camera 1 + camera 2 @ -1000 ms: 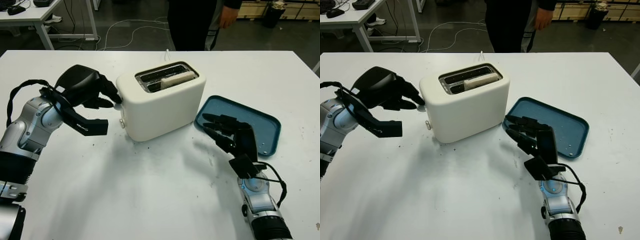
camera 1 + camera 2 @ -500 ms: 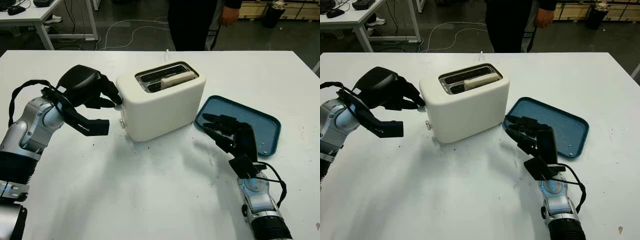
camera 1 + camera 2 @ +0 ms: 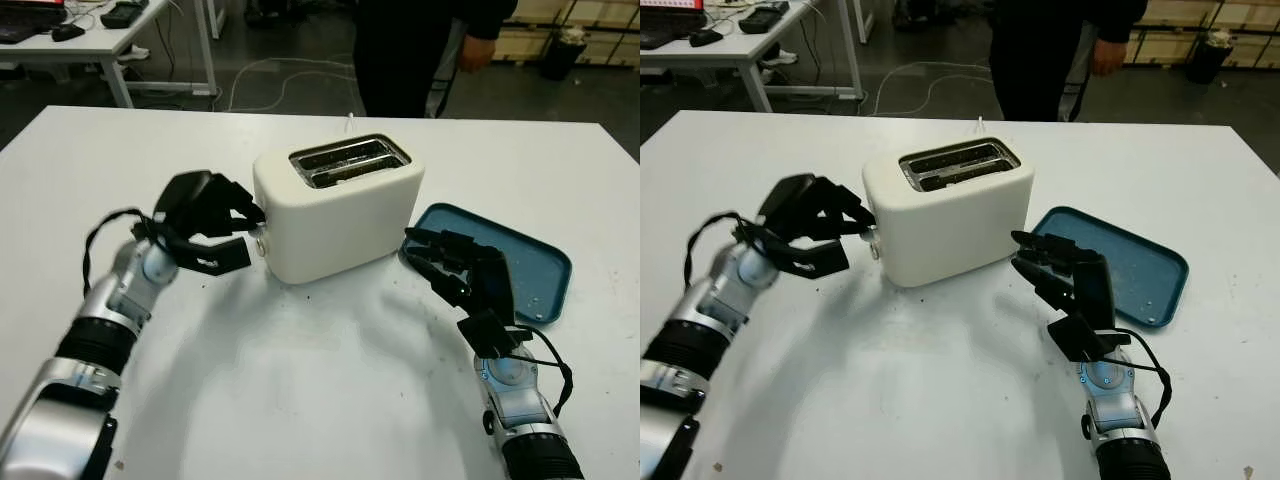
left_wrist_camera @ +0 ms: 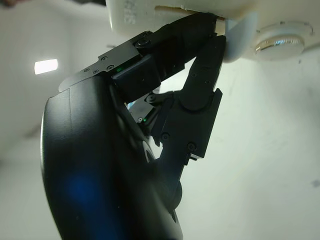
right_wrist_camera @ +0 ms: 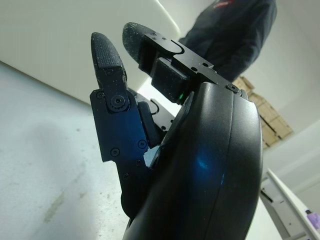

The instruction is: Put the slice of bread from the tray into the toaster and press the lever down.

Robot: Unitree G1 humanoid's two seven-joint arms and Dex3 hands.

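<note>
Bread (image 3: pixel 352 169) sits low inside 1 toaster (image 3: pixel 340 210) slot; left hand (image 3: pixel 215 205) fingertips press its lever (image 4: pixel 237 37). Right hand (image 3: pixel 462 270), unclenched, holds nothing beside the bare blue tray (image 3: pixel 545 270).

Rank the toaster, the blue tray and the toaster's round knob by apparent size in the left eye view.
1. Toaster, the largest.
2. Blue tray, smaller, though the right robot hand covers its near corner.
3. Round knob, by far the smallest.
</note>
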